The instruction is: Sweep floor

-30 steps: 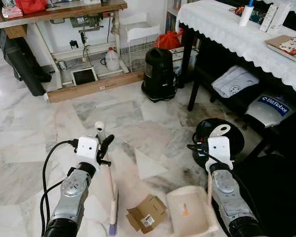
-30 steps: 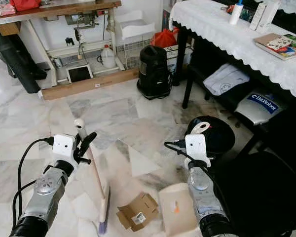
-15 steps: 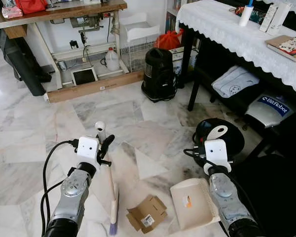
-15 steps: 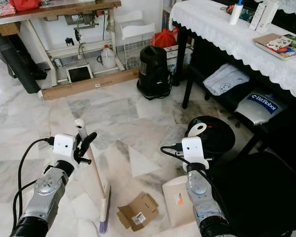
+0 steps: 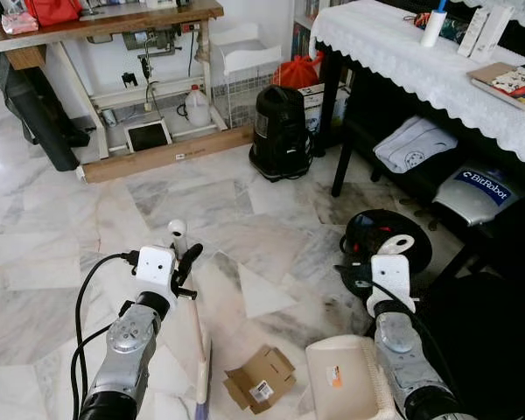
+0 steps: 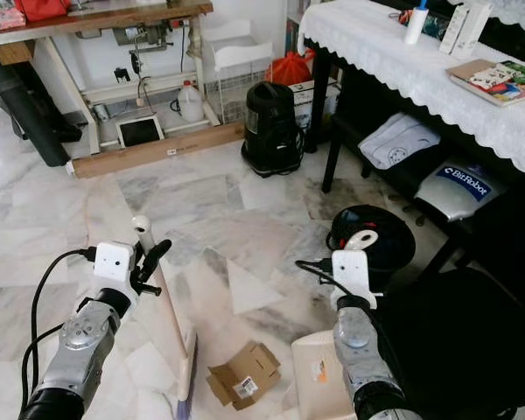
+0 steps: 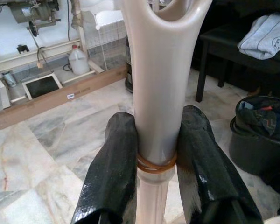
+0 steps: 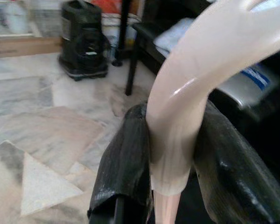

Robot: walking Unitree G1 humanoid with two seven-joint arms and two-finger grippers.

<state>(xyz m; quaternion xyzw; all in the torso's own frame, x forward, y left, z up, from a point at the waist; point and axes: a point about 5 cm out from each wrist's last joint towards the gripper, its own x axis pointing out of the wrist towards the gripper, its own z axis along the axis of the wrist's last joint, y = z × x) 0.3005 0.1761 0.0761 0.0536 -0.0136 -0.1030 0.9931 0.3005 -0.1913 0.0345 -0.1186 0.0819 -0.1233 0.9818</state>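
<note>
My left gripper (image 5: pixel 185 261) is shut on the cream handle of a small broom (image 5: pixel 196 328), whose bristles (image 6: pixel 184 404) rest on the marble floor close to my feet. In the left wrist view both black fingers (image 7: pixel 115 158) press the broom handle (image 7: pixel 156 93). A crumpled piece of cardboard (image 5: pixel 261 378) lies on the floor just right of the bristles. My right gripper (image 5: pixel 394 255) is shut on the looped handle (image 8: pixel 196 84) of a cream dustpan (image 5: pixel 337 381), which sits low, right of the cardboard with its mouth toward it.
A black round tub (image 5: pixel 367 234) stands beside my right arm. Further off are a black vacuum canister (image 5: pixel 282 131), a table with a white lace cloth (image 5: pixel 394 48) over a dark bench, and a wooden sewing table (image 5: pixel 105 19) at the back left.
My right arm drew the dustpan a little back toward me and lower. The left gripper with the broom held still. The cardboard stayed put.
</note>
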